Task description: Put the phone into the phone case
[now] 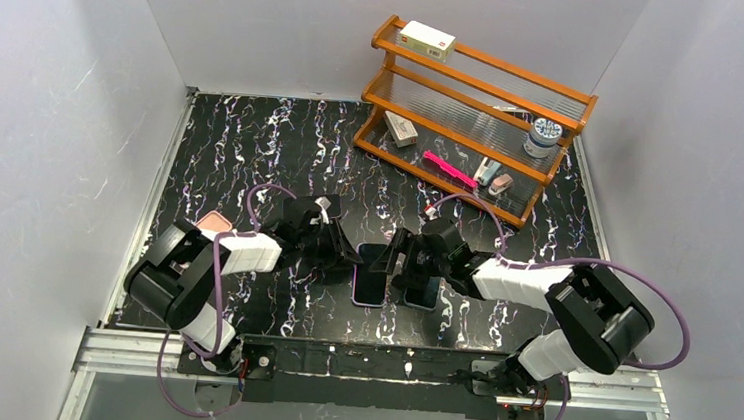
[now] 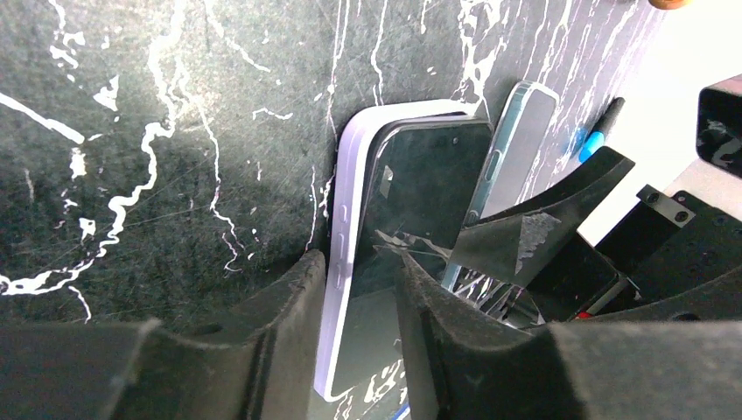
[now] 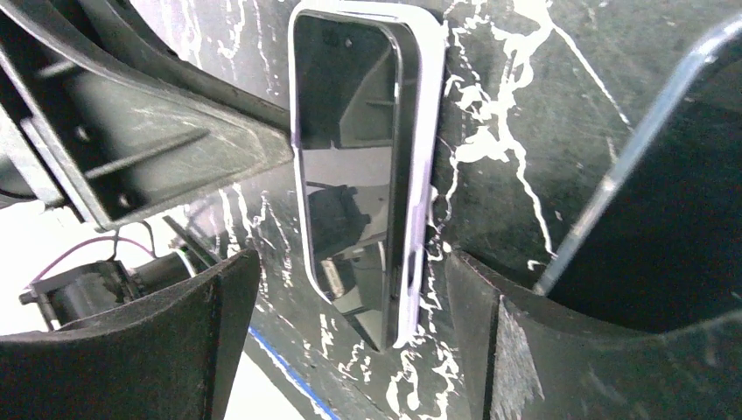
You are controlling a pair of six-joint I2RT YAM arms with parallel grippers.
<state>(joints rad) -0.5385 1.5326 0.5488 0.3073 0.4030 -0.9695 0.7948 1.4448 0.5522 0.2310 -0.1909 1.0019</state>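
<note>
Left wrist view: the phone (image 2: 420, 192) lies in the lavender phone case (image 2: 347, 192), maybe not fully seated. The left gripper (image 2: 354, 262) straddles its rim (pinching or not, I cannot tell), and the right gripper (image 3: 348, 258) gapes wide. An uneven press could pop a corner out, or shove the case into the blue-edged device (image 2: 521, 144) at three o'clock.

Black, white-veined tabletop (image 1: 252, 150). At its centre lies a phone (image 2: 420, 201) in a lavender case (image 2: 346, 201), with a blue-rimmed dark slab (image 1: 422, 292) just beside it. An orange wooden rack (image 1: 475, 128) stands upper right, and a small pinkish pad (image 1: 213, 222) lies at left.
</note>
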